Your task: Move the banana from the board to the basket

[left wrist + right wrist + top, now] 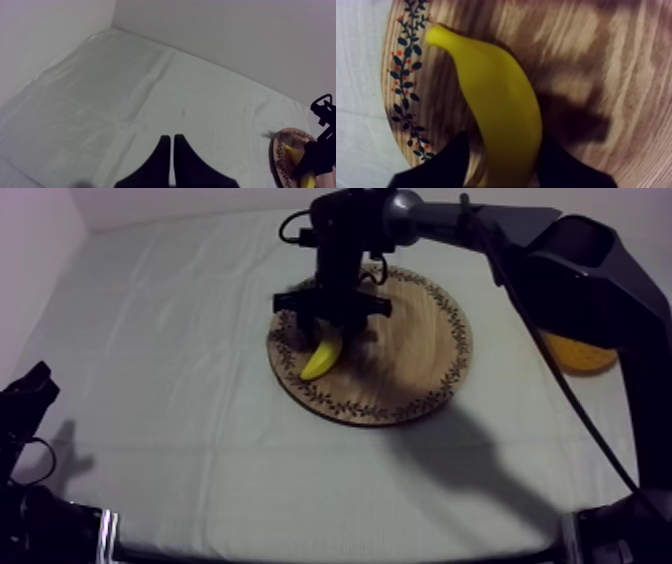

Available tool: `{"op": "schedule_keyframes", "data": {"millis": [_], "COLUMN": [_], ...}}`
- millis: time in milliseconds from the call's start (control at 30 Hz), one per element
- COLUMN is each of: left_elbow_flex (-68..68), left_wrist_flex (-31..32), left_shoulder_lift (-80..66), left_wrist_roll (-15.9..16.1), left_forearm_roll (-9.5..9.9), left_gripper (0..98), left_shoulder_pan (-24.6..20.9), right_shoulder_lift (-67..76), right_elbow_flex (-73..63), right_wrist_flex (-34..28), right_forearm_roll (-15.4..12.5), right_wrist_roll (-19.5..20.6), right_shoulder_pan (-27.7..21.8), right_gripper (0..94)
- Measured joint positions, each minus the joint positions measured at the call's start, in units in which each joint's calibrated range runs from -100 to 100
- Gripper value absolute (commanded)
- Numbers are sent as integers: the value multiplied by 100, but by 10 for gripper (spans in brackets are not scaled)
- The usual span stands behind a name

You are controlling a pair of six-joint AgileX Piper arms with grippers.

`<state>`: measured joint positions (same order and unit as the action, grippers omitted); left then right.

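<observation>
Closing around the smooth curved banana (318,360), right tool (326,336) stands over grained round board (415,363).

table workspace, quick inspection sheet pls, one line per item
surface: grey-white cloth, creased
job's things: banana at the wooden board, near its patterned rim; yellow basket partly hidden behind the right arm
clutter: nothing seen
grippers: right gripper closing around banana, over the board; left gripper shut on nothing, low at its own side, off the board
cables: thin black one hanging from the right arm
surroundings: pale walls behind the table
</observation>
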<state>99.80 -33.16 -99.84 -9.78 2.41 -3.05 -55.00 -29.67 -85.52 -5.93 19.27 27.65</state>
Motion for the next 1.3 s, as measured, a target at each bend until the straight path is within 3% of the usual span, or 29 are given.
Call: {"op": "schedule_keyframes", "data": {"millis": [533,1300], "left_elbow_flex": [0,0], "left_wrist_flex": [0,0], "left_shoulder_lift": [0,0], "left_wrist_roll": [0,0], "left_forearm_roll": [0,0], "left_gripper": [1,1], "left_shoulder_pan": [0,0], "right_shoulder_lift": [792,3303], "right_elbow_flex": [540,1068], "right_wrist_flex": [-14,-1000], "right_forearm_roll": [99,228], "right_wrist_roll": [-160,-464], "right_shoulder_pan": [-75,-310], "right_gripper": [280,269]}}
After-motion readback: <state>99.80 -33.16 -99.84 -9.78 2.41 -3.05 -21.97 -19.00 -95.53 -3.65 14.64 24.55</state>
